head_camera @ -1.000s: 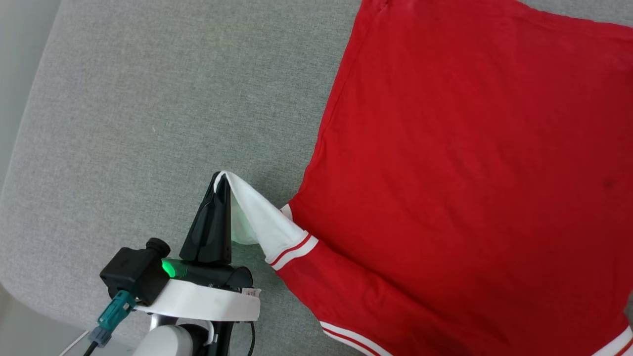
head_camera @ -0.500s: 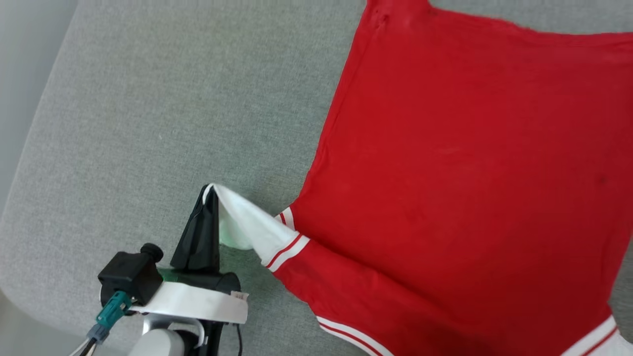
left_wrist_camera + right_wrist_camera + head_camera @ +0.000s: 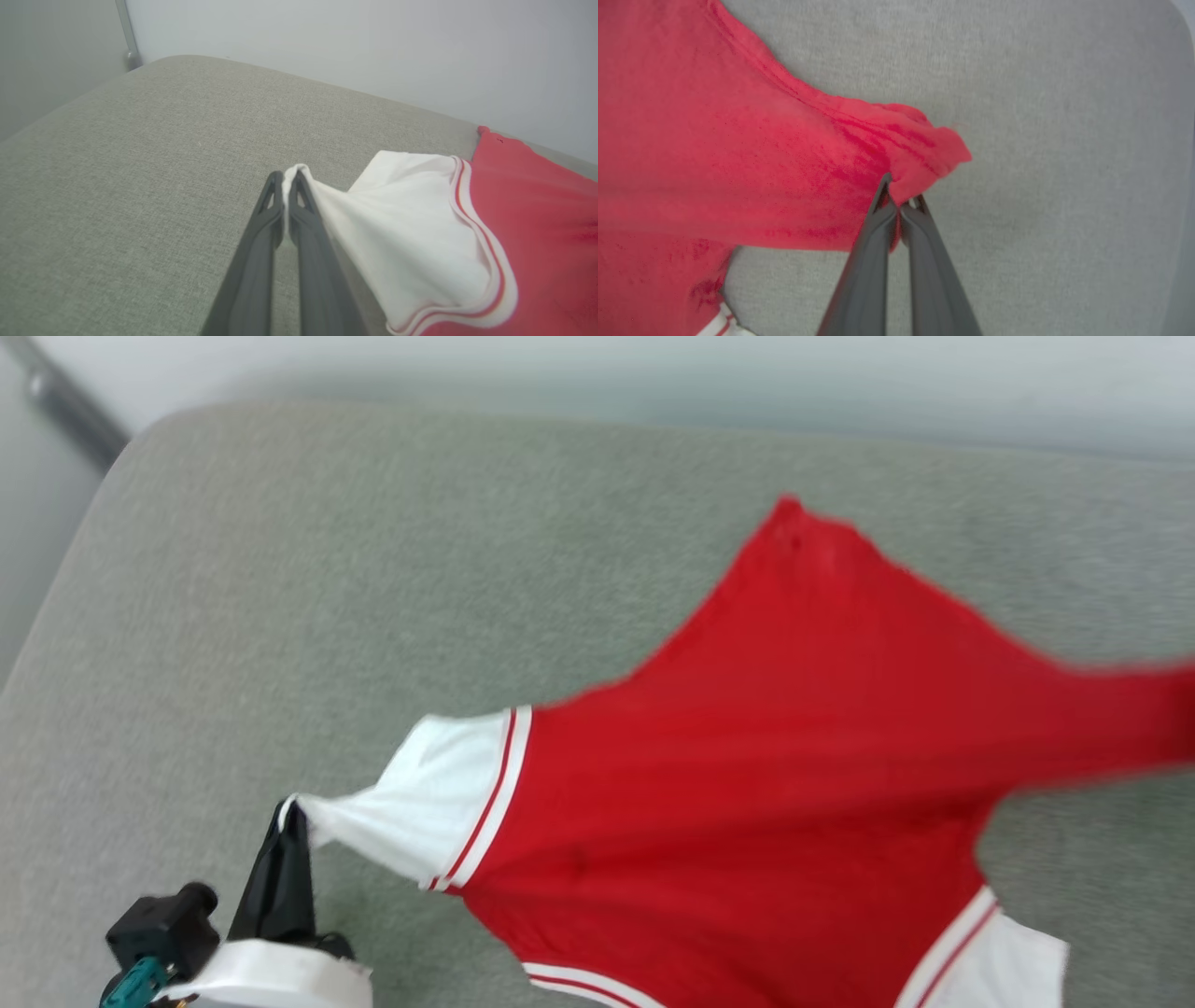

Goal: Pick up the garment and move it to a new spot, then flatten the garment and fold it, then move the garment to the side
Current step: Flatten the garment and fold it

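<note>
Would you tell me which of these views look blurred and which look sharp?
Head view: motion-smeared, the garment streaked along its right edge. Left wrist view: fairly crisp around the left gripper. Right wrist view: soft, with the red cloth by the right gripper fuzzy.

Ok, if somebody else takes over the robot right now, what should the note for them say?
Left hand: shut on the tip of the garment's white sleeve.
Right hand: shut on a bunched red edge of the garment.
Garment: stretched between both hands over the grey cushion, plain red side up.
Done: both grips taken.
Left: carry it to a new spot, flatten, fold, move it aside.
</note>
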Tool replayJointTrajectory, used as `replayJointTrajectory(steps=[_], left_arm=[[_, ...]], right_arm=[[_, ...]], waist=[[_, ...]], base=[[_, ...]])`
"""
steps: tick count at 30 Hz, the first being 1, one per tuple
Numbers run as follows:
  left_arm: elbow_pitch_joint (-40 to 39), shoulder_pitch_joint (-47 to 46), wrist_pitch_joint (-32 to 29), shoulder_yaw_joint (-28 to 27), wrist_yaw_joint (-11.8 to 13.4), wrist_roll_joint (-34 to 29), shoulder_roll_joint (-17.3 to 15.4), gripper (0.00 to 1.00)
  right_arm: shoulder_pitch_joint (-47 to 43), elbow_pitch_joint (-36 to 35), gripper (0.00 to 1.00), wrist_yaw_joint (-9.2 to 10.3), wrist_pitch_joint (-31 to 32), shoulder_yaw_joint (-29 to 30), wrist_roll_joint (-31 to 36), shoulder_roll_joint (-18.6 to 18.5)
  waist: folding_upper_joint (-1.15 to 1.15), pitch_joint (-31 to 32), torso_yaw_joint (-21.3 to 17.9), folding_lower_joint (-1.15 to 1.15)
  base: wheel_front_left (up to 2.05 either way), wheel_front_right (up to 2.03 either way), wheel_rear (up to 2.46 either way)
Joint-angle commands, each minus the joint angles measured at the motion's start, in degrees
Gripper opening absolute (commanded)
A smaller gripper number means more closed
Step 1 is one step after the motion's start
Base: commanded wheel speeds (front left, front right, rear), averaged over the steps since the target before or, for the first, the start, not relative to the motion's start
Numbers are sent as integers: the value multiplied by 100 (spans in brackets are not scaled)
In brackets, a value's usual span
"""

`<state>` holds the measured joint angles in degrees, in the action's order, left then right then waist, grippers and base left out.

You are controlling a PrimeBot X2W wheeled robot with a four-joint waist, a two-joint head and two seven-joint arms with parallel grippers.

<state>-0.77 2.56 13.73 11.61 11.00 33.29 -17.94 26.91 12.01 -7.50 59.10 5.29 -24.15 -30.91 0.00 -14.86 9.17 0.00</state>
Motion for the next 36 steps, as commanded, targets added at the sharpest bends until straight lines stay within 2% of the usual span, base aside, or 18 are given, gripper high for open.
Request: replayJointTrajectory(steps=[1, 7, 12, 13, 14, 15, 19, 25, 30, 33, 36], left_arm=[[6, 95, -20, -51, 33, 32, -63, 0], [-16, 499, -250, -259, 163, 192, -258, 0], [-141, 729, -421, -341, 252, 260, -380, 0], [-164, 751, -449, -354, 267, 260, -405, 0], [-178, 766, -476, -369, 280, 270, -417, 0], [-195, 798, -493, -372, 300, 276, -431, 0], [-275, 794, -579, -334, 322, 247, -461, 0], [-444, 607, -636, -237, 345, 186, -476, 0], [-618, 322, -660, -111, 340, 61, -453, 0], [-716, 125, -650, -9, 327, -8, -407, 0], [-810, -148, -622, 87, 291, -81, -362, 0]], right_arm=[[-307, -63, 0, 3, 21, 12, 28, -72], [-2187, -406, 0, 3, 135, 323, -182, 289], [-3252, -522, 0, 4, 113, 624, -250, 809], [-3369, -523, 12, 3, 81, 699, -328, 967], [-3452, -565, 46, 3, -5, 733, -307, 1033], [-3478, -608, 100, 3, -149, 780, -263, 1073], [-3366, -710, 100, 3, -891, 968, -237, 1371], [-2763, -785, 100, 3, -2504, 1162, -53, 1537], [-2082, -711, 100, 2, -3689, 953, -171, 1558], [-1682, -584, 100, 3, -3865, 638, -357, 1426], [-1270, -534, 100, 2, -3595, 231, -510, 1234]], waist=[[0, 437, -435, 0], [0, 835, -878, 0], [0, 954, -1136, 0], [0, 956, -1172, 0], [0, 964, -1206, 0], [0, 969, -1241, 0], [0, 936, -1326, 0], [0, 768, -1340, 0], [0, 458, -1238, 0], [0, 239, -1135, 0], [0, -27, -982, 0]], base=[[0, 0, 0], [0, 0, 0], [0, 0, 0], [0, 0, 0], [0, 0, 0], [0, 0, 0], [0, 0, 0], [0, 0, 0], [0, 0, 0], [0, 0, 0], [0, 0, 0]])
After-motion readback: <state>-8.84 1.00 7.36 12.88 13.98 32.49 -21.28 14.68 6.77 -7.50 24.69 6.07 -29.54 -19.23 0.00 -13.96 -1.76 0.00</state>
